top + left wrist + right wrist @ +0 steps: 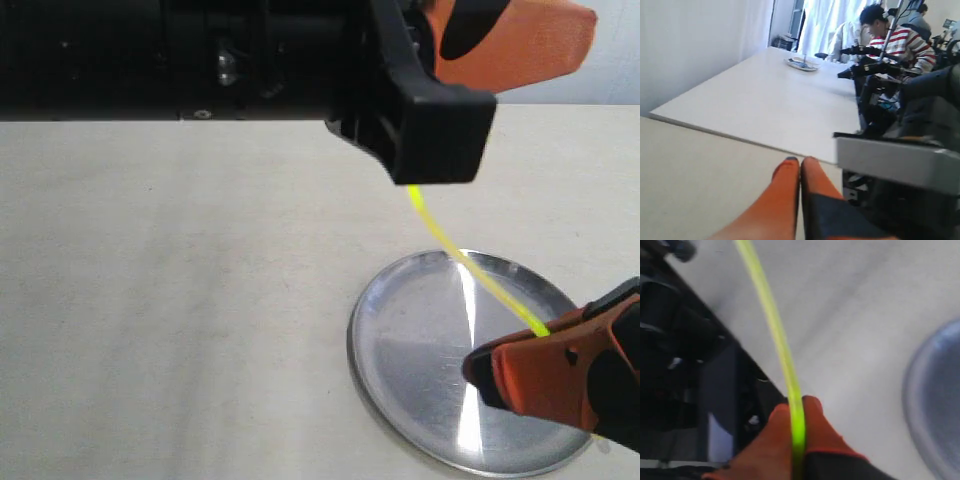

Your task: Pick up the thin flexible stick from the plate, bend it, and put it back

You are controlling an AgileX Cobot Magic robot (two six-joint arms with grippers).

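Currently the thin yellow flexible stick (470, 266) is held above the round shiny silver metal plate (400, 340), pinched at its lower end by the closed right gripper (797, 406). Its gently curved long axis is slanted up towards the left gripper (800, 162), which is shut with nothing seen between its fingers. The upper tip is hidden behind the left arm (200, 60).

The plate (400, 390) is lying on the table (150, 300), lower right in the exterior view. The left arm (200, 60) is stretching across the top from the left edge. The right gripper (478, 368) is hanging over the plate's right part. The thin flexible stick (470, 268) is slanting between these 2, from under the left arm down into the right gripper, clear of the plate.
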